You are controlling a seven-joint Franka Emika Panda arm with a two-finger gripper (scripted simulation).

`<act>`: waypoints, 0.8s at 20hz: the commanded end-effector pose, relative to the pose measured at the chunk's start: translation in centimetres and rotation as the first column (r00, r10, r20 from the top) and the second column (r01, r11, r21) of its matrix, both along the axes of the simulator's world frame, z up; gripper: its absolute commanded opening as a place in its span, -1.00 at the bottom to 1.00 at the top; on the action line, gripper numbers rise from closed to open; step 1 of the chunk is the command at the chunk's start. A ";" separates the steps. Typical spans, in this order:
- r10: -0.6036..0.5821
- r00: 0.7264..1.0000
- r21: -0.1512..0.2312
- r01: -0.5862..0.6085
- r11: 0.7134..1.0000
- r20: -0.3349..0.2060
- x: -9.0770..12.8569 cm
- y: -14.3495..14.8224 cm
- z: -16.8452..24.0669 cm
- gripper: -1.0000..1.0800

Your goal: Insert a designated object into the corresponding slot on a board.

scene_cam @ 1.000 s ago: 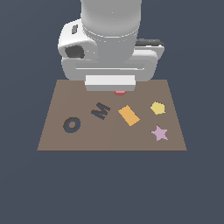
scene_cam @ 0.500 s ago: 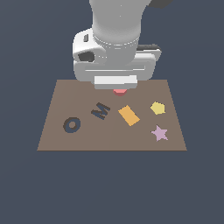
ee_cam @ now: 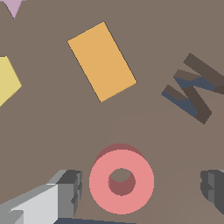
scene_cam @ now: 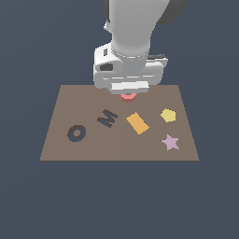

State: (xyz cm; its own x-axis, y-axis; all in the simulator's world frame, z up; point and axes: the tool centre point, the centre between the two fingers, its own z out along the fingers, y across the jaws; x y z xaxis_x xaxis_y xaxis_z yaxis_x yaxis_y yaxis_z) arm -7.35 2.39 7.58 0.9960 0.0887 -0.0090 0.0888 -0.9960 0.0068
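Flat brown rectangular board (scene_cam: 60,140): dark O-shaped recess (scene_cam: 76,133) toward the exterior view's left; dark M-shaped recess (scene_cam: 107,118) beside it; orange rectangle (scene_cam: 137,123) mid-board; yellow pentagon (scene_cam: 168,115) and lilac star (scene_cam: 170,142) rightward; salmon-red ring piece (scene_cam: 128,96) behind the rectangle, under the arm.

Wider exterior, close downward wrist view

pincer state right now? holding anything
pincer: open, holding nothing; its fingers stand either side of the salmon-red ring, with a gap on each side.
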 end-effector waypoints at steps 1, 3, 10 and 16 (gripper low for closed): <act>0.008 1.000 0.003 -0.008 1.000 0.004 -0.8 0.4 -1.0 0.92; 0.013 1.000 0.005 -0.013 1.000 0.006 -1.3 0.6 -1.5 0.92; 0.021 1.000 0.008 -0.021 1.000 0.008 -2.0 0.9 -2.6 0.92; 0.021 1.000 0.008 -0.021 1.000 0.007 -2.0 0.9 -2.8 0.92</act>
State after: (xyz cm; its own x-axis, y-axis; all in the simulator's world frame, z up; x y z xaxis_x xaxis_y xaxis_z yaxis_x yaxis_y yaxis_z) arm -9.29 3.29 4.93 0.9940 0.1098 -0.0005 0.1098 -0.9940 -0.0001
